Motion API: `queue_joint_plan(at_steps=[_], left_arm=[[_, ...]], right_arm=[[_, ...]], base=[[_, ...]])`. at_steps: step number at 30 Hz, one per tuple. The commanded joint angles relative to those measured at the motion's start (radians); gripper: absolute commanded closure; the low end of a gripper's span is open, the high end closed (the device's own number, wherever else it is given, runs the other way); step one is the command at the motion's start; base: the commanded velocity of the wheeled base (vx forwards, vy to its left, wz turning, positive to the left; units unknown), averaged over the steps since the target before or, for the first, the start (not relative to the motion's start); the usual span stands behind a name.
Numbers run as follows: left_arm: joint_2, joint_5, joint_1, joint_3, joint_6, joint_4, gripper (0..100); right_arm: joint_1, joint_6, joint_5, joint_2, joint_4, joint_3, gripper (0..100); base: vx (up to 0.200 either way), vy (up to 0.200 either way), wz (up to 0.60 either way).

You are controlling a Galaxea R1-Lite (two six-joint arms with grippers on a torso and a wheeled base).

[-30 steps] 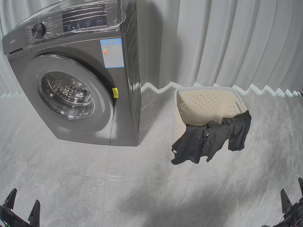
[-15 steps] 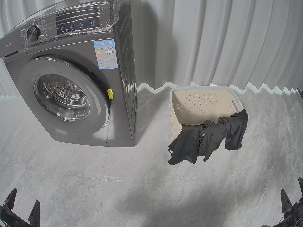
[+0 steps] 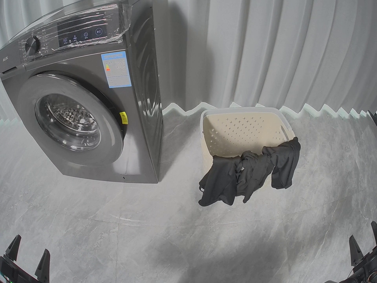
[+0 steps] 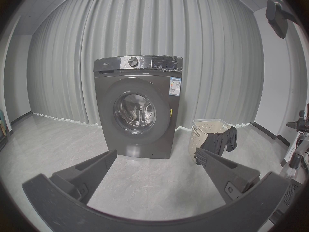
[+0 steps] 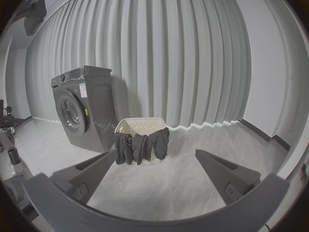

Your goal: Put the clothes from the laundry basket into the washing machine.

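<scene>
A grey front-loading washing machine (image 3: 86, 95) stands at the left with its round door shut; the wrist views show it too (image 4: 138, 107) (image 5: 83, 107). To its right sits a cream perforated laundry basket (image 3: 243, 132) (image 4: 206, 129) (image 5: 141, 126). Dark grey clothes (image 3: 247, 169) (image 4: 220, 142) (image 5: 141, 147) hang over the basket's near rim. My left gripper (image 3: 27, 256) (image 4: 156, 157) is low at the near left, open and holding nothing. My right gripper (image 3: 363, 242) (image 5: 156, 157) is low at the near right, open and holding nothing. Both are far from the basket.
Pale pleated curtains (image 3: 275, 44) hang behind the machine and basket. Grey tiled floor (image 3: 157, 232) stretches between me and them.
The whole head view has shifted: machine and basket now sit further left in the picture, so the camera has turned right. Both grippers keep their places.
</scene>
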Motion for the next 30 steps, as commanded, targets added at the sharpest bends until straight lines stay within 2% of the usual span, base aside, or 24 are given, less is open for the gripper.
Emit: queue_joint_plan(at_steps=[1,3,8,16,30], left_arm=[[-0.016,0.0,0.001,0.016,0.0,-0.001,0],[-0.016,0.0,0.001,0.016,0.0,-0.001,0],[-0.016,0.0,0.001,0.016,0.0,0.001,0],[-0.016,0.0,0.001,0.016,0.0,-0.001,0],[-0.016,0.0,-0.001,0.016,0.0,-0.001,0]], right_arm=[[0.0,-0.001,0.002,-0.016,0.0,0.018,0],[0.0,-0.001,0.002,-0.016,0.0,0.018,0],[0.0,-0.001,0.0,-0.016,0.0,0.018,0],[0.0,-0.001,0.0,-0.016,0.0,0.018,0],[0.0,-0.001,0.002,-0.016,0.0,0.018,0]], base=[[0.0,0.0,0.0],[0.0,0.0,0.0],[0.0,0.0,-0.6],[0.0,0.0,0.0],[0.0,-0.2,0.0]])
